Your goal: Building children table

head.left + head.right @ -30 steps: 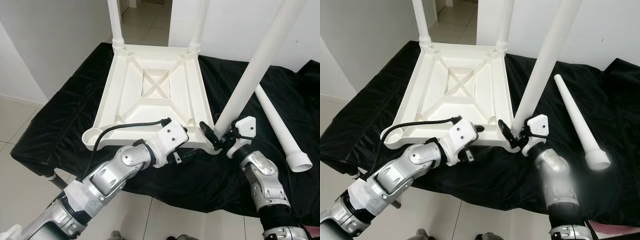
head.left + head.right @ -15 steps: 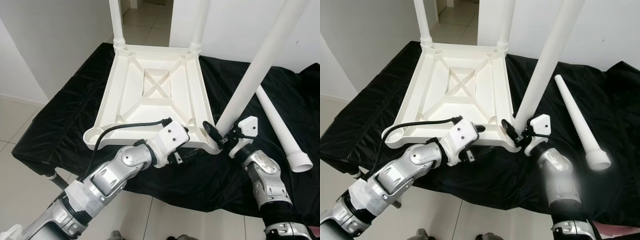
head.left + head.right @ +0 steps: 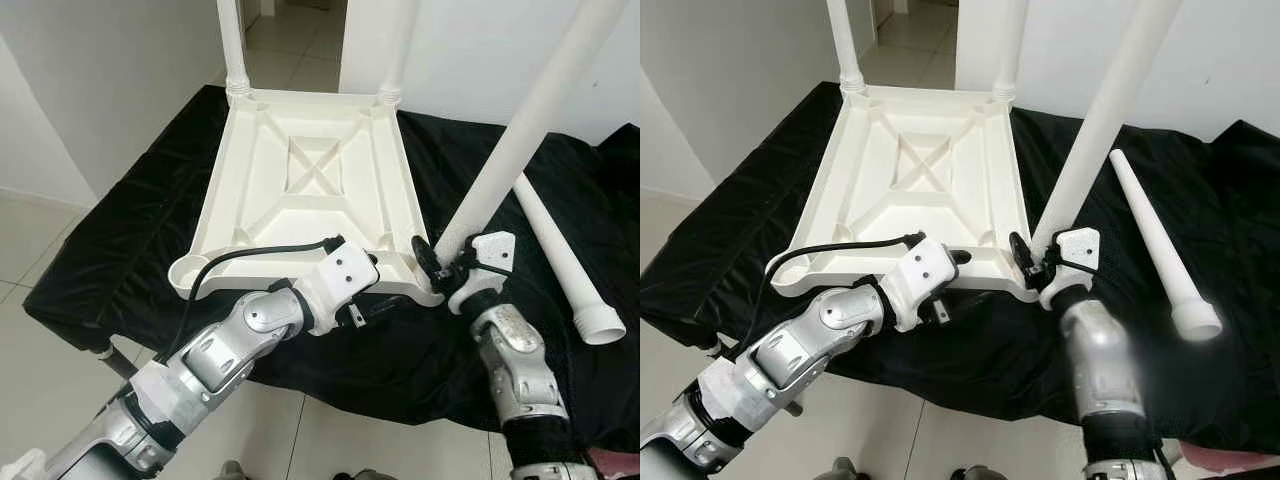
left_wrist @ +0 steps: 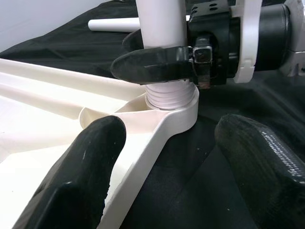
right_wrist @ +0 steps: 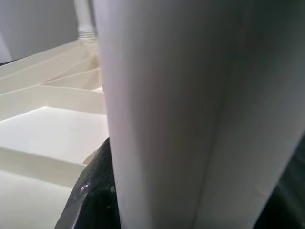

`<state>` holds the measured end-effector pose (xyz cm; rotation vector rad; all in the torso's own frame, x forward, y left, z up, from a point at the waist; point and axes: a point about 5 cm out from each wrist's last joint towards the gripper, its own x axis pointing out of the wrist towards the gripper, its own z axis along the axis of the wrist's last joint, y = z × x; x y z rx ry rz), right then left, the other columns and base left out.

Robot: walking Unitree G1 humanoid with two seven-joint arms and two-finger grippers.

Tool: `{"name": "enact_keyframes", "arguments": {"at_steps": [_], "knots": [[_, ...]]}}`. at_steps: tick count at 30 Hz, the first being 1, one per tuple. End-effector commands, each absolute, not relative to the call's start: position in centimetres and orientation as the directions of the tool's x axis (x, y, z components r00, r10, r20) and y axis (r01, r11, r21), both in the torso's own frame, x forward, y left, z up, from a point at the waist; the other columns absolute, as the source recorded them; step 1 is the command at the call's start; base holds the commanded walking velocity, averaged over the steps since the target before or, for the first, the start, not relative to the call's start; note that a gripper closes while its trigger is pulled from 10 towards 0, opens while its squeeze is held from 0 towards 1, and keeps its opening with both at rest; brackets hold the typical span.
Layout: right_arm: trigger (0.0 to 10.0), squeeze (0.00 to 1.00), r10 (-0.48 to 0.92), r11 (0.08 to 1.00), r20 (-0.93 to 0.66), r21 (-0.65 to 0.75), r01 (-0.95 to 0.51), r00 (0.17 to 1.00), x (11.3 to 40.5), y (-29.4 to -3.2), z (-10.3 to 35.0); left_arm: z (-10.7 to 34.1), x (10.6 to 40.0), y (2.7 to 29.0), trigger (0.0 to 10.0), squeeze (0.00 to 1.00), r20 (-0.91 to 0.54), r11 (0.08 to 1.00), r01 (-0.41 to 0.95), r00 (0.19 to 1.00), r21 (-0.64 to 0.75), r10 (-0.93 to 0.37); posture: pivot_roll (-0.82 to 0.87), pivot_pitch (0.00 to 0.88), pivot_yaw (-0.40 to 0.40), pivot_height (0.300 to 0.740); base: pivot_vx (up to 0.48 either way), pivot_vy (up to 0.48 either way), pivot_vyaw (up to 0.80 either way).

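Table top: one white table top, upside down on the black cloth.
Fitted legs: two legs stand in its far corner sockets.
Left gripper: left gripper, fingers spread wide, at the near edge.
Third leg: third leg, tilted, its foot in the near-right socket.
Right gripper: right gripper clamped around it.
Loose leg: one loose leg lies on the cloth.

No readable text, labels, brands or numbers anywhere I look. The white plastic of the tabletop and legs carries no legible marking, the black cloth is plain, and my arm housings show no lettering I can make out.
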<state>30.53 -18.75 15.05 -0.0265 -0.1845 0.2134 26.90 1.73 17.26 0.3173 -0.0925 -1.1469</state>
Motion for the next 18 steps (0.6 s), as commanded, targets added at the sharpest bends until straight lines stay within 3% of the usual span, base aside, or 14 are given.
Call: {"name": "enact_keyframes", "arguments": {"at_steps": [1, 18], "knots": [[10.0, 0.00, 0.146, 0.989, 0.121, -0.017, -0.145, 0.982, 30.3, -19.0, 14.1, 16.9, 26.0, 1.3, 10.0, 0.00, -0.156, 0.169, 0.943, 0.220, 0.286, -0.963, -0.02, 0.077, -0.023, 0.740, 0.000, 0.000, 0.00], [10.0, 0.00, -0.188, 0.980, 0.052, 0.079, 0.184, 0.981, 29.1, -16.1, 13.3, 17.3, 27.1, 1.9, 10.0, 0.00, -0.151, 0.206, 0.927, 0.263, 0.313, -0.953, -0.01, 0.068, -0.032, 0.740, 0.000, 0.000, 0.00]]}}
